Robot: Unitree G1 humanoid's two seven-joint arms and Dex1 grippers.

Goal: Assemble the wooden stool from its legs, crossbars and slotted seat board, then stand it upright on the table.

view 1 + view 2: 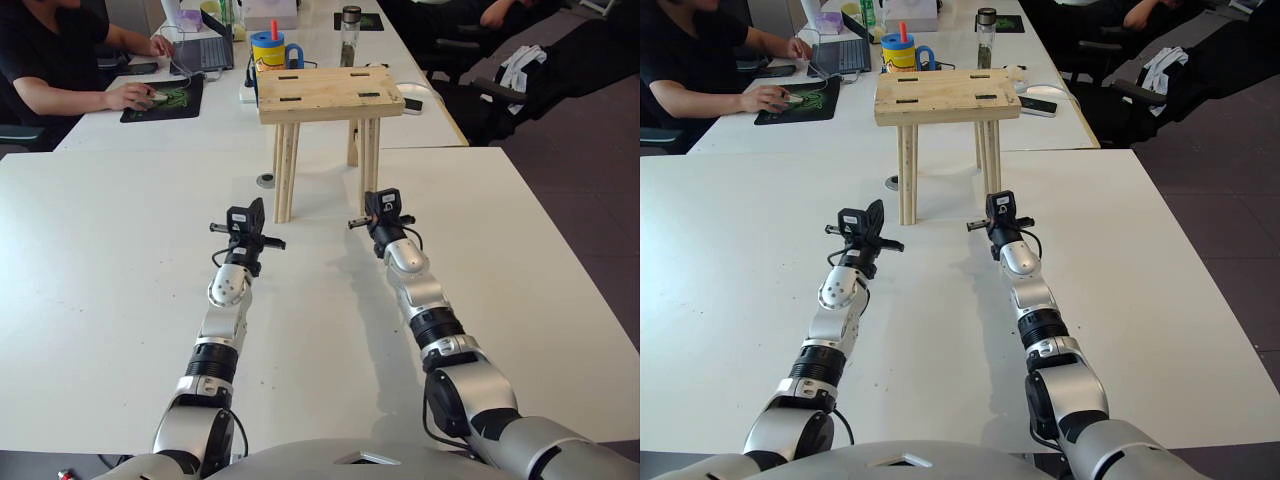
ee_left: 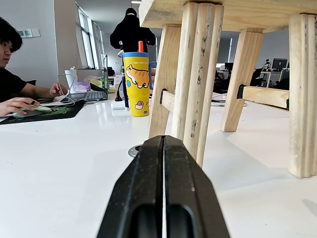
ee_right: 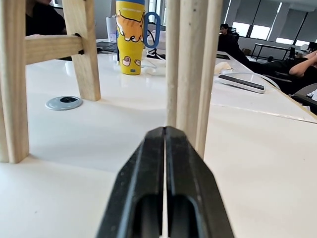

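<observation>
The wooden stool (image 1: 328,100) stands upright on the white table (image 1: 120,300), its slotted seat board (image 1: 945,95) on top, legs (image 2: 198,79) and a crossbar (image 2: 265,95) joined beneath it. My left gripper (image 1: 248,222) is held above the table just in front of the stool's front left leg (image 1: 285,170), shut and empty. On the other side, my right gripper (image 1: 382,208) sits just before the front right leg (image 3: 190,69), also shut with nothing in it. Neither gripper touches the stool.
A round cable grommet (image 1: 265,181) lies in the table left of the stool. Behind, a second table holds a yellow tumbler (image 1: 268,50), a laptop (image 1: 203,50), a bottle (image 1: 350,25) and a phone (image 1: 413,104). A person works at a mouse pad (image 1: 165,100).
</observation>
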